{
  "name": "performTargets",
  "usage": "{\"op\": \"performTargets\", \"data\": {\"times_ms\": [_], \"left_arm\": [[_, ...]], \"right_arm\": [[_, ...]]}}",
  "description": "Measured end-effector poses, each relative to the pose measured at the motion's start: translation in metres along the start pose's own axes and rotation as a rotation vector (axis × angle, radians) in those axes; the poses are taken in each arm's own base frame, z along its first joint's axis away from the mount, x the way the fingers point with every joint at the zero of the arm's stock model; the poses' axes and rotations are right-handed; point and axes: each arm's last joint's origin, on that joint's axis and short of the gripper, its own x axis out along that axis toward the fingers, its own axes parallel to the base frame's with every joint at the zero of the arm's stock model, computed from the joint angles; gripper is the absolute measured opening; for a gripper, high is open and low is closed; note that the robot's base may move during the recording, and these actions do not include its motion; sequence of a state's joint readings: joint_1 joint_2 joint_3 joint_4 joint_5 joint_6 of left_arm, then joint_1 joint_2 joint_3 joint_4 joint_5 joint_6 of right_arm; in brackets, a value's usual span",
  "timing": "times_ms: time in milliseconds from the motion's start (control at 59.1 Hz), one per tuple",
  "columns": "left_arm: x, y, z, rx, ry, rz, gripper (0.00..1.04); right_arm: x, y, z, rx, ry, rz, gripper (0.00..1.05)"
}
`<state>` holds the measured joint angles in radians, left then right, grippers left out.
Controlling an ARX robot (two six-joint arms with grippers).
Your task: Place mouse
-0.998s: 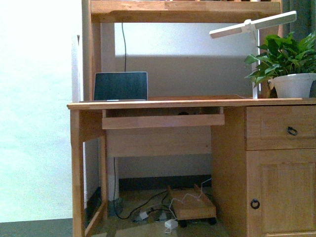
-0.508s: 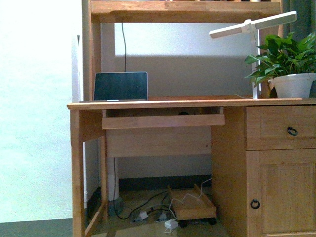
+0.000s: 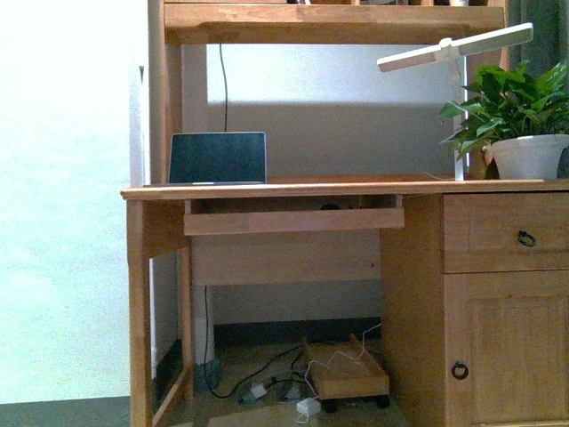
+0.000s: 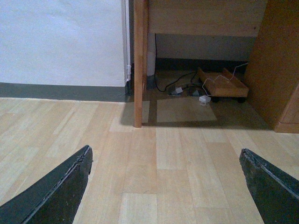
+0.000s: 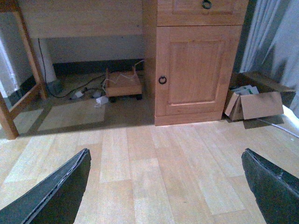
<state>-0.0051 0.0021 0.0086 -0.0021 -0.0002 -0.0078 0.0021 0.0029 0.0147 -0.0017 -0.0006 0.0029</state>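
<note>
Hands spread wide, holding nothing: left hand and right hand, low over floor. Ahead, table with laptop. On pull-out tray, small dark bump — maybe mouse, too small to tell. Nothing done yet — grabbing and placing both left.

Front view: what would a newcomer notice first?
The wooden desk fills the frame, with an open laptop on its left end and a potted plant under a white lamp at its right. Below it, cables and plugs tangle beside a low wheeled board.
</note>
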Motion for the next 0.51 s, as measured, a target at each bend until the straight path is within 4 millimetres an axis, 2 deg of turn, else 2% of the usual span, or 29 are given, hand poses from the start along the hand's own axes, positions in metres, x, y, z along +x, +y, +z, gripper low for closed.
{"op": "performTargets", "data": {"times_ms": [508], "left_arm": [[0.0000, 0.0000, 0.0000, 0.000, 0.000, 0.000, 0.97]], "right_arm": [[0.0000, 0.0000, 0.0000, 0.000, 0.000, 0.000, 0.97]]}}
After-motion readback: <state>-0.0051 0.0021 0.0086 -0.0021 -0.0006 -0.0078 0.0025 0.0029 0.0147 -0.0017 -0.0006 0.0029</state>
